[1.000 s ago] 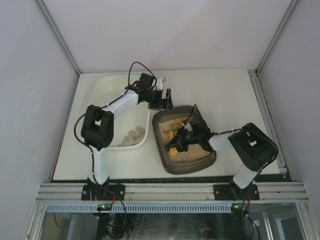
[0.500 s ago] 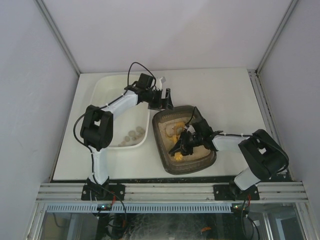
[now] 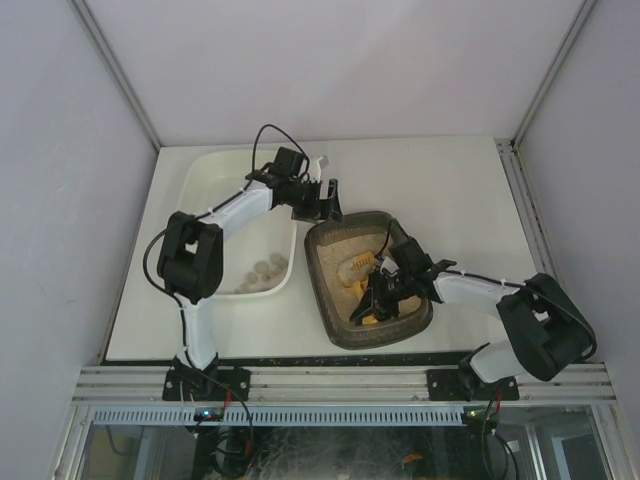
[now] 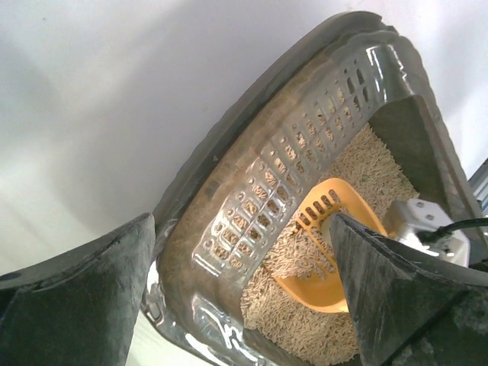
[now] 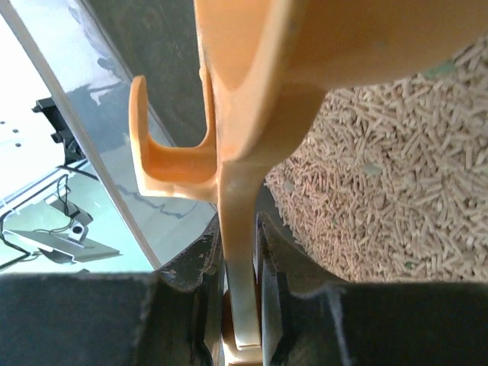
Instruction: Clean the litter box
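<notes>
The dark grey-brown litter box [image 3: 335,325] with beige litter sits right of centre; its rim also shows in the left wrist view [image 4: 252,175]. My right gripper [image 3: 388,292] is shut on the handle of a yellow slotted scoop [image 3: 365,312], whose bowl is low in the litter near the box's middle. In the right wrist view the gripper [image 5: 242,305] clamps the scoop's handle [image 5: 244,229]. My left gripper [image 3: 325,197] is open at the box's far left corner. In its wrist view its jaws [image 4: 240,229] straddle the rim, and the scoop [image 4: 328,259] shows beyond.
A larger cream-white tub [image 3: 205,180] stands left of the litter box, with several pale clumps [image 3: 265,268] at its near end. A pale clump [image 3: 356,265] lies in the litter. The table's right edge has a metal rail [image 3: 535,230].
My right arm has pulled back and drawn the scoop toward the box's near side, its elbow swinging right. My left gripper has stayed at the box's far corner.
</notes>
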Available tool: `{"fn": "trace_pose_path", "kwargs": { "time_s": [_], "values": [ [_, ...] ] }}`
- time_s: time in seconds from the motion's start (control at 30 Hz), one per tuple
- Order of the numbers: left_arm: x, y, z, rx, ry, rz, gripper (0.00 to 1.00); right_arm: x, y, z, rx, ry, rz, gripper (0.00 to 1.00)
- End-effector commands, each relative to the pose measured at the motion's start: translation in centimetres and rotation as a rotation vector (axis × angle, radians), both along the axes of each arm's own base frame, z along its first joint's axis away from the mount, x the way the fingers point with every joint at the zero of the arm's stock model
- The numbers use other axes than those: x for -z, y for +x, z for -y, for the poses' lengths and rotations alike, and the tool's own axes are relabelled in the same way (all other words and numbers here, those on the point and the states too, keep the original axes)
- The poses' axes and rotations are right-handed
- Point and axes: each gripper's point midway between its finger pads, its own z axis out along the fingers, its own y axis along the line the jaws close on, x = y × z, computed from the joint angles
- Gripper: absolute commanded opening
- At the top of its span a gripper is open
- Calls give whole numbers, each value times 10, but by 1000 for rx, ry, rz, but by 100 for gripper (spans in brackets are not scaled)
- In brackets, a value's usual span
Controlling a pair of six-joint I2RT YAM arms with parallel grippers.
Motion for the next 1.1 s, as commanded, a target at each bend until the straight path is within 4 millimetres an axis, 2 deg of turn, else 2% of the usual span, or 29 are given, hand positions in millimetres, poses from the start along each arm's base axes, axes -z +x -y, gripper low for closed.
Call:
{"fn": "trace_pose_path", "kwargs": {
  "time_s": [0.0, 0.23, 0.37, 0.47, 0.6, 0.83, 0.93, 1.07],
  "values": [
    [-7, -20, -28, 13, 86, -19, 100, -12, -3, 6, -37, 3, 76, 0],
    [-36, -35, -49, 72, 129, 55, 100, -37, -1, 11, -69, 52, 260, 0],
    [-54, -59, -73, 218, 207, 65, 100, -55, 1, 8, -53, 142, 359, 0],
    [-63, -84, -88, 307, 183, 26, 100, -60, 2, 8, -53, 182, 430, 0],
    [-68, -110, -109, 348, 190, 13, 100, -65, 8, 6, -19, 267, 533, 0],
    [-66, -146, -149, 347, 351, 45, 100, -82, 13, 0, 3, 432, 640, 0],
    [-67, -168, -159, 386, 367, 3, 100, -93, 17, 0, 16, 470, 733, 0],
    [-71, -176, -166, 364, 389, 29, 100, -98, 21, 4, 30, 484, 801, 0]
  ]
}}
